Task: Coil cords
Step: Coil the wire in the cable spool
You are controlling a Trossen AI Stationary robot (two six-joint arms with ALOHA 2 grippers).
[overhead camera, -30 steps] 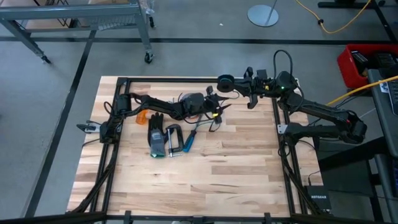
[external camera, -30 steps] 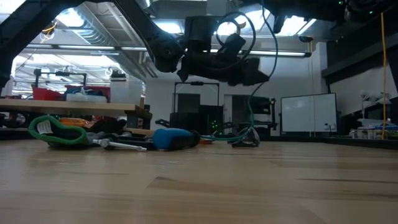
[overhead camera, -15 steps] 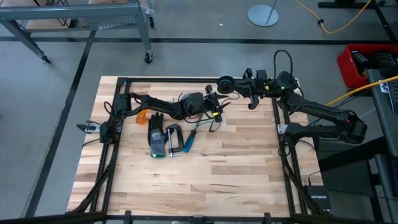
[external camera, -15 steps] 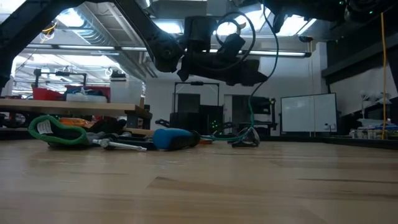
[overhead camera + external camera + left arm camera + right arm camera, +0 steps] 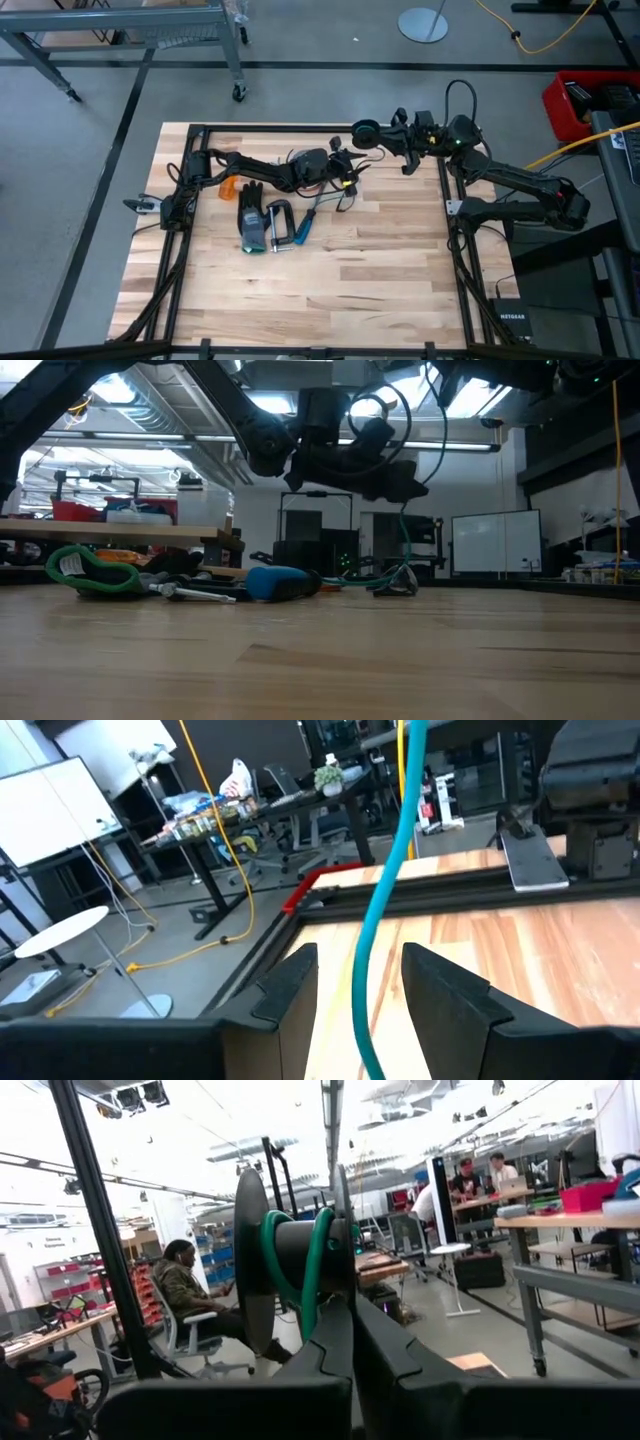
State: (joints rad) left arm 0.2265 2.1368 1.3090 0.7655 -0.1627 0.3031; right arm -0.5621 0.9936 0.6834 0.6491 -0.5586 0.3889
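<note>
Left end effector (image 5: 355, 995): fingers spread, teal-green cord (image 5: 385, 910) running between them, not pinched; hovers above mid-bench.
Right end effector (image 5: 345, 1340): fingers pressed together on the rim of a black spool (image 5: 290, 1260), held over the far edge of the bench (image 5: 380, 260); cord wraps its hub.
Other items: blue-handled screwdriver (image 5: 285, 582), black glove (image 5: 252, 215).
Step, judged: winding cord onto spool, part done. Next: left guides slack while spool takes it up.

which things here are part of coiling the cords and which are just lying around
Part of the job:
teal cord
spool
left gripper
right gripper

Lying about:
glove
clamp
blue-handled screwdriver
</note>
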